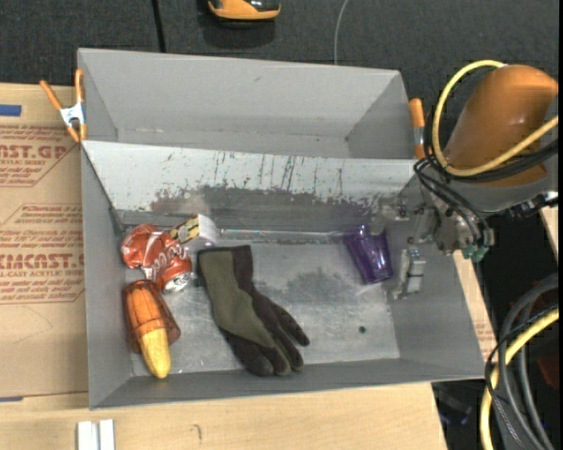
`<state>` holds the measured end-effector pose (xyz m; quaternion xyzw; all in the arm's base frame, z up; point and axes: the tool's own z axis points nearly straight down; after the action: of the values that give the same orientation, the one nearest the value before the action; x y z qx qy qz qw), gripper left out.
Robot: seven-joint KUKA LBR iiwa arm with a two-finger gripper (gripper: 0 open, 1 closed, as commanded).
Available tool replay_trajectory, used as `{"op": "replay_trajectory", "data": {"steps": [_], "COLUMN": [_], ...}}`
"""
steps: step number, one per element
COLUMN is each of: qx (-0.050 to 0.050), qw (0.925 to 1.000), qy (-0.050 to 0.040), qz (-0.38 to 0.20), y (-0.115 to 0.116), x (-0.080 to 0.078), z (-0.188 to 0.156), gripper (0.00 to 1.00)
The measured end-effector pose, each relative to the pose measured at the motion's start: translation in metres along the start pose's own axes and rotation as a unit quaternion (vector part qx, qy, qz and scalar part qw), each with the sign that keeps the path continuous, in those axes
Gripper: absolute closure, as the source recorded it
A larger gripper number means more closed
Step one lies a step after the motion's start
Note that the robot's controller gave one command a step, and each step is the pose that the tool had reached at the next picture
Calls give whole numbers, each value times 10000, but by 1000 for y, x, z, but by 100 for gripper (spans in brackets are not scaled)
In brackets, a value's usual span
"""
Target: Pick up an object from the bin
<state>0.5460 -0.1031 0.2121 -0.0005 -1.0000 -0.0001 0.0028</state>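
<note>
At the right side of the bin: the two-finger gripper [405, 284] is seen low over the floor, close to the right wall, under the arm's orange cover.
Jaw state: whether they are apart or together cannot be told.
Nearest thing: a small purple crumpled plastic pouch [369, 254] is found just left of the gripper, on the right part of the floor towards the far wall; contact between the two cannot be told.
Middle of the floor: a dark olive fabric glove [249, 312] is laid flat, its finger ends pointed to the near right, well apart from the gripper.
Left side, far: a crumpled red and white foil wrapper [157, 251] is seen just beside the glove's cuff.
Left side, near: an orange and yellow tapered plastic toy [148, 331] is laid below the wrapper.
Container: all things are held in the grey metal bin [263, 101].
</note>
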Motion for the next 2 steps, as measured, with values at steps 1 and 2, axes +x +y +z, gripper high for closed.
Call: {"op": "replay_trajectory", "data": {"steps": [1,2], "qx": [5,-4], "qw": [10000,9994], "qy": [-40,-61], "qz": [-7,342], "y": [0,36], "x": [-2,-5], "z": [-5,75], "gripper": [0,0]}}
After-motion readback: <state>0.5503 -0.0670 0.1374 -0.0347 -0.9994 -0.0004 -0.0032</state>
